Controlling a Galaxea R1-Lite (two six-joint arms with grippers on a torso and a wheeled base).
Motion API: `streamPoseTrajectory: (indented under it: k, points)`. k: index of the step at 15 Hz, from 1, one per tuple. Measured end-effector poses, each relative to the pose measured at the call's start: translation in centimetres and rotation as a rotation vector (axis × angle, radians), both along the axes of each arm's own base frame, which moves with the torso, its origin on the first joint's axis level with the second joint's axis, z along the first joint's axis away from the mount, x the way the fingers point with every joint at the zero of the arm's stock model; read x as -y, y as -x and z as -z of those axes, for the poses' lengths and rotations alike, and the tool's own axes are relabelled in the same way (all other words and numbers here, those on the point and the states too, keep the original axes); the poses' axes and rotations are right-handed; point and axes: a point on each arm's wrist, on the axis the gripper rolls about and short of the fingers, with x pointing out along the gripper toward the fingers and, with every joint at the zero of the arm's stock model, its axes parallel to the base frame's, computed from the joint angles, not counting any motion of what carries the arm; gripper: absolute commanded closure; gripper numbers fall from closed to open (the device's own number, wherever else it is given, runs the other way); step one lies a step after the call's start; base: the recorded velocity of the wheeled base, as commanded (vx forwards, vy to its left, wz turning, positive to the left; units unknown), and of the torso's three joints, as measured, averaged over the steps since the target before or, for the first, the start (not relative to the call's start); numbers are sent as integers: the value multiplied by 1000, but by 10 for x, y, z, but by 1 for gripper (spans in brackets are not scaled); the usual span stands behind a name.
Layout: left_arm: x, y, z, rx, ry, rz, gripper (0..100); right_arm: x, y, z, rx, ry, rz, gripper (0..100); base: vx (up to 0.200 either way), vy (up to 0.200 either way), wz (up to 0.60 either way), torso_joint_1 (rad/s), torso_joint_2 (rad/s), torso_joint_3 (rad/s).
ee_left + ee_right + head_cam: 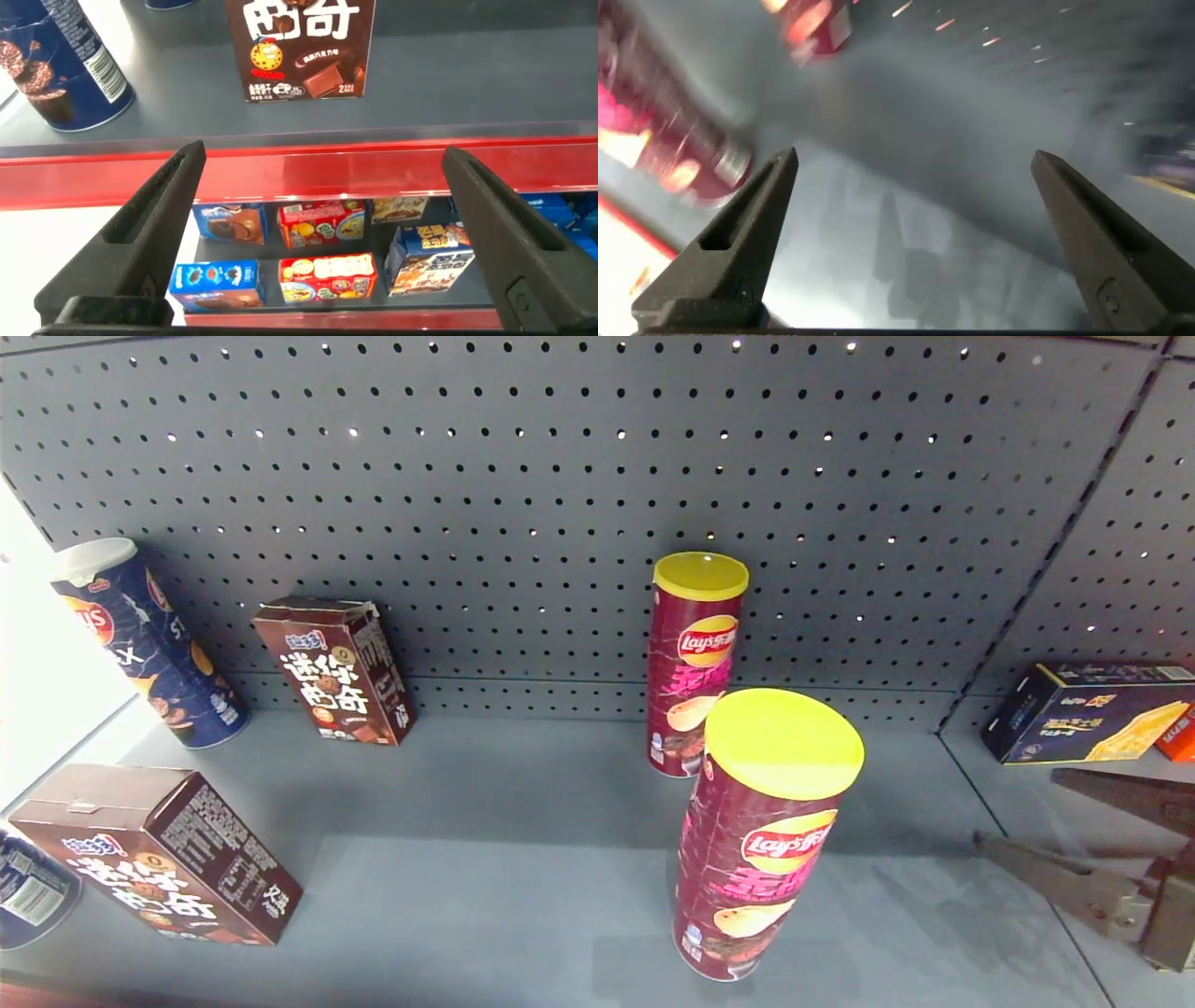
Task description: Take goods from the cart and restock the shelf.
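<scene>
One careless swing of my right gripper (pixel 1018 807) (jaws spread, empty, like the left gripper (pixel 322 159)) could topple the near can (pixel 761 840); clearance seems slim, though I can't judge it well.

- left gripper (pixel 324 154) — two matte fingers, dark grey to nearly black, wedge-shaped, wide at the base and narrowing to blunt tips
- one finger has a rectangular recess low on its flat face; the other has a small round screw head near the base
- right gripper (pixel 912 157) — same pair of tapered wedges, grey-brown, with the same recess on one and round screw on the other
- head view, right gripper (pixel 1016 807): long thin blades, dull brownish grey; lighter grey metal block at the root of one, darker boxy housing behind
</scene>
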Motion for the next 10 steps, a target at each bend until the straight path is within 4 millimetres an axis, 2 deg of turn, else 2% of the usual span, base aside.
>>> streamPoseTrajectory:
  k: [3,10]
  points:
    - [0,0,0,-1,0,1,0,-16,-17,11,-61,72,-48,0,0,0,0,0,0,0]
    - [0,0,0,-1,1,0,0,-45,-38,18,-122,123,-104,0,0,0,0,0,0,0]
